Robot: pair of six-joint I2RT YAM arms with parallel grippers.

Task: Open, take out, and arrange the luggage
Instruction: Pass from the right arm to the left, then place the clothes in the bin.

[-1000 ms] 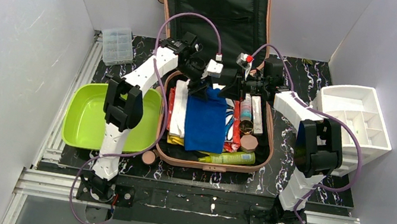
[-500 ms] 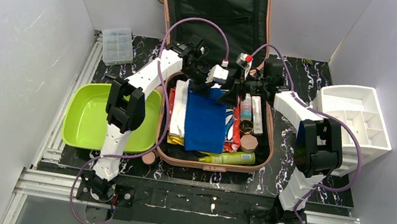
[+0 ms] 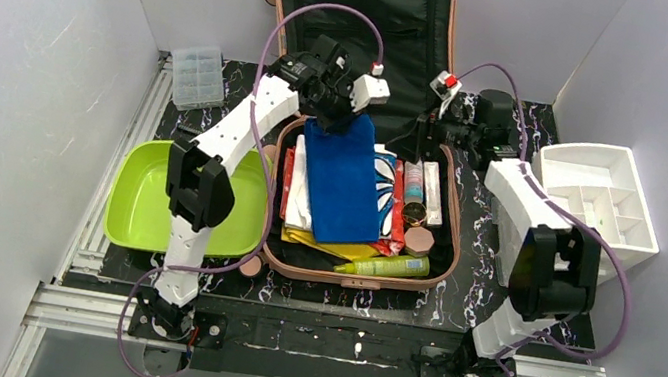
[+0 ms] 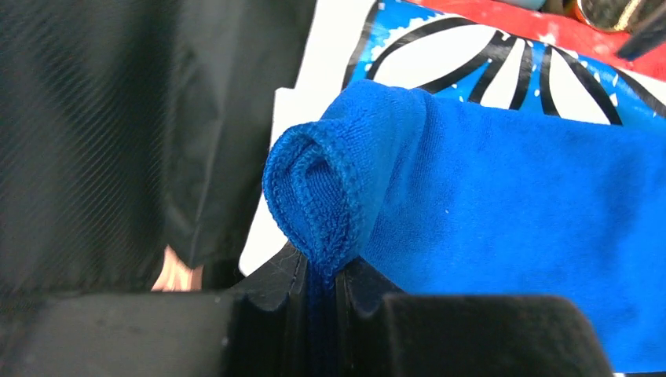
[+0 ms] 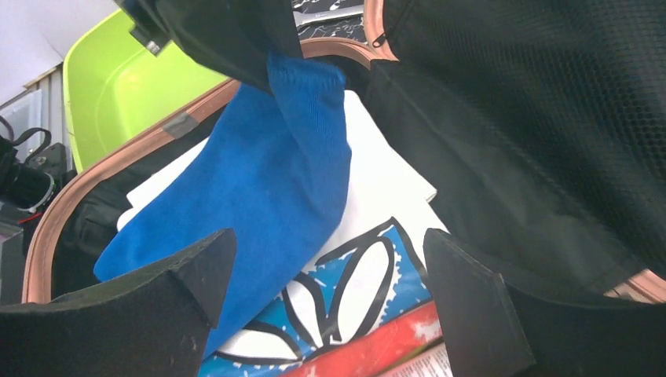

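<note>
One thin pinch: your left gripper [image 4: 322, 276] clamps the blue cloth [image 3: 343, 180] by its edge over the open luggage [image 3: 378, 13], frame centre. It may slip, or perhaps drag packets [image 3: 390, 203] along (grip depth unclear) — your right gripper [image 5: 328, 245] gapes wide, empty.

The suitcase [image 3: 297, 271] is lying open in the middle, its lid [image 3: 368, 12] standing behind. A tray [image 3: 141, 199] is sitting left of it, an organizer [image 3: 589, 153] right. Inside, a towel [image 3: 341, 185] is draping over what seem clothes [image 3: 302, 184].
</note>
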